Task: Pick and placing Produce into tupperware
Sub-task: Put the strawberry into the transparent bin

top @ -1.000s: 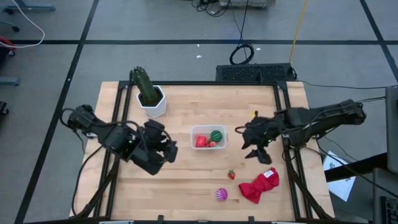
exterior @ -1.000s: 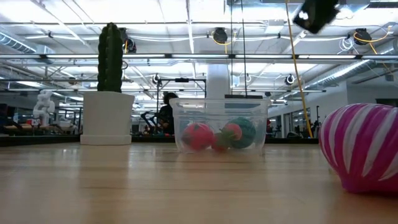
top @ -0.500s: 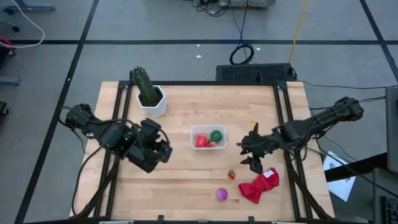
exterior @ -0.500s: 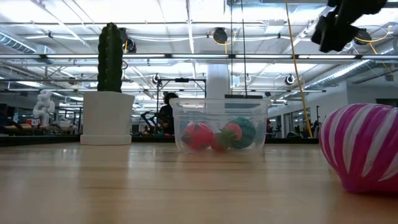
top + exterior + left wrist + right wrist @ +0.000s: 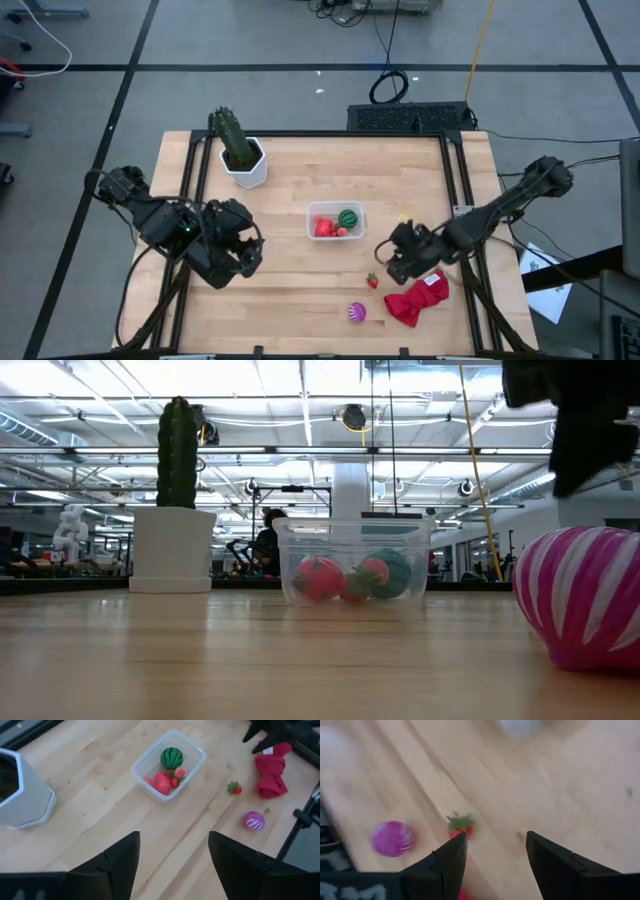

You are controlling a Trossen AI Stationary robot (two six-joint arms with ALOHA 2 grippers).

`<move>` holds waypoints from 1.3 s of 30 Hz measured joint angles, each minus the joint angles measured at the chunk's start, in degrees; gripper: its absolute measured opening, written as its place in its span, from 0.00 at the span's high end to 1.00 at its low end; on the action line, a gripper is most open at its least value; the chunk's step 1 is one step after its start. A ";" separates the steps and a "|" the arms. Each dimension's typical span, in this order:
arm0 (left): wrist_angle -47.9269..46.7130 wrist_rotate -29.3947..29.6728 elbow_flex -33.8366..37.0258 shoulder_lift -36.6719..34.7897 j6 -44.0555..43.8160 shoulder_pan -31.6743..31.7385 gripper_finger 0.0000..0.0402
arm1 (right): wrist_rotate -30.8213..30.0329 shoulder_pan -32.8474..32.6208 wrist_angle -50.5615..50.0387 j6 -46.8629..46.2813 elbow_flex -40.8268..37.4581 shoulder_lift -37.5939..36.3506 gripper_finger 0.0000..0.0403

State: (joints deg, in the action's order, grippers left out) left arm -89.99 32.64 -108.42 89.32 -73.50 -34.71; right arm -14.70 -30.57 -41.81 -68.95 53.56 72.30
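The clear tupperware [image 5: 335, 221] stands mid-table and holds a green striped ball [image 5: 171, 758] and red pieces [image 5: 161, 783]. A strawberry [image 5: 372, 281] and a purple striped piece [image 5: 356, 313] lie on the wood nearer the table's front edge. My right gripper [image 5: 388, 262] hangs open just right of and above the strawberry [image 5: 460, 825], with nothing between its fingers. My left gripper [image 5: 245, 255] is open and empty, left of the tupperware. In the low view the purple piece [image 5: 585, 600] fills the right side.
A red cloth [image 5: 417, 298] lies crumpled at the front right, close under my right arm. A green cactus in a white hexagonal pot [image 5: 240, 155] stands at the far left. The strawberry and the purple piece lie between the tupperware and the front edge.
My right gripper has come down and toward the table's near edge and left, rolling about its own line, and now hangs by the strawberry. My left gripper has drawn back from the tupperware toward the left and near edges, rolling a little. No produce has moved.
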 joint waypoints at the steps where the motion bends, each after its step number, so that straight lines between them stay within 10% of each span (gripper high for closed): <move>1: 0.00 0.04 0.00 0.00 0.88 -0.28 0.40 | 0.07 -0.29 -0.12 -2.13 0.00 1.59 0.51; 16: -0.02 0.35 0.00 -0.02 8.88 -1.43 0.40 | 6.03 -0.67 11.63 -13.90 2.90 20.06 0.51; 39: -0.03 0.35 0.02 0.00 11.79 -1.45 0.40 | 7.41 -0.83 11.86 -16.92 3.04 22.00 0.51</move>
State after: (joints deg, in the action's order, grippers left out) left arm -90.02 32.99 -108.40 89.32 -61.71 -36.16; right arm -7.29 -31.40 -29.95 -85.86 56.60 94.30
